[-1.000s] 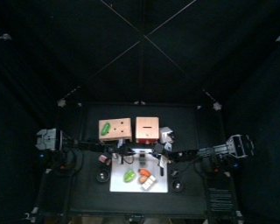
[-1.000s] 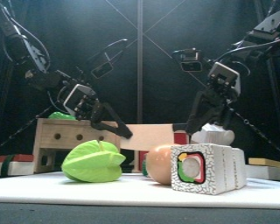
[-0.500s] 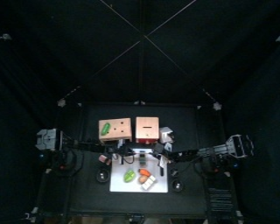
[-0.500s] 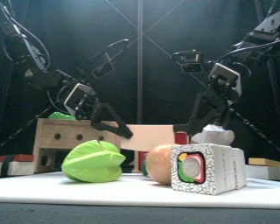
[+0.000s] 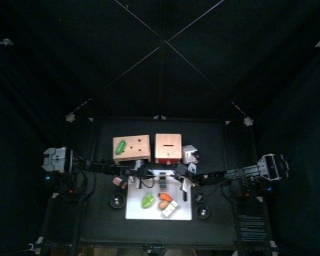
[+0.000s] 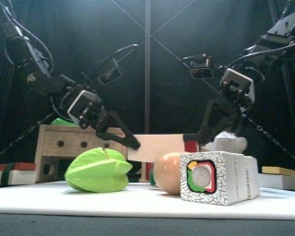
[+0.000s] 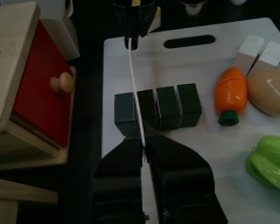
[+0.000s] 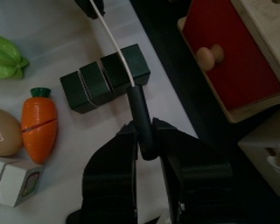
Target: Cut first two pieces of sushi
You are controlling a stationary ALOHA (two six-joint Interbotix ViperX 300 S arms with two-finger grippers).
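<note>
Matt white plastic board [image 7: 213, 52]; unpainted wood box [image 7: 20, 79].

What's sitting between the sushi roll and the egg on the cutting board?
The toy carrot lies between the dark sushi roll and the egg, on the white cutting board. The left wrist view shows it best.

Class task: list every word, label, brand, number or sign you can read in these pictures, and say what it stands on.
None: no readable text appears in any view.
The sushi, cutting board, carrot and wooden box bear no lettering.
</note>
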